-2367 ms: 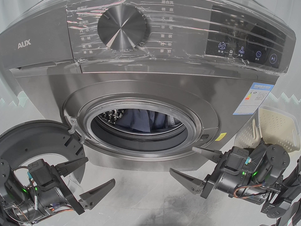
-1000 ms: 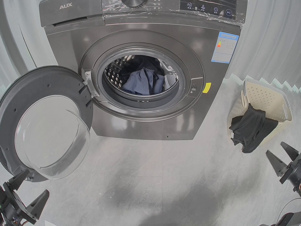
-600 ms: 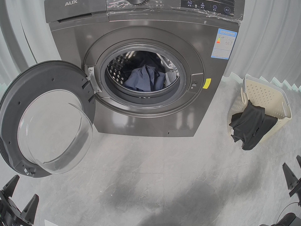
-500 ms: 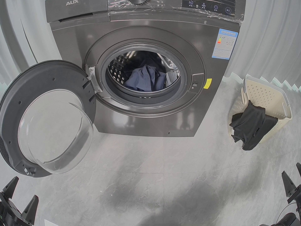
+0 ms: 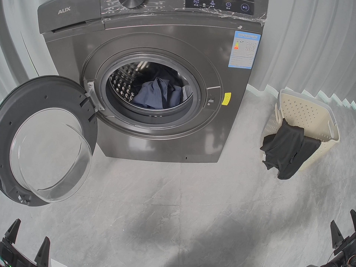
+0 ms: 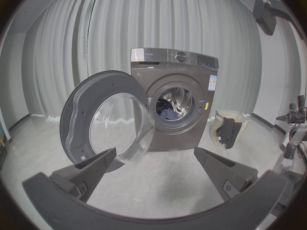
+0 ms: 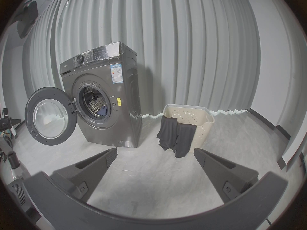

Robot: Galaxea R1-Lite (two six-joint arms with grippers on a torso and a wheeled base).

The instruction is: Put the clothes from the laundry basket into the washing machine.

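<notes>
Right of the washing machine (image 5: 155,145), a black garment (image 5: 287,149) hides most of the front wall and floor of the laundry basket (image 5: 307,112).

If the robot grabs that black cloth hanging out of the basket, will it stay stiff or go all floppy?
Probably floppy: the black cloth already droops in folds over the rim of the laundry basket, so it would likely dangle. It looks thin, so probably light. The basket seems light plastic and might shift or tip if the cloth snags.
</notes>
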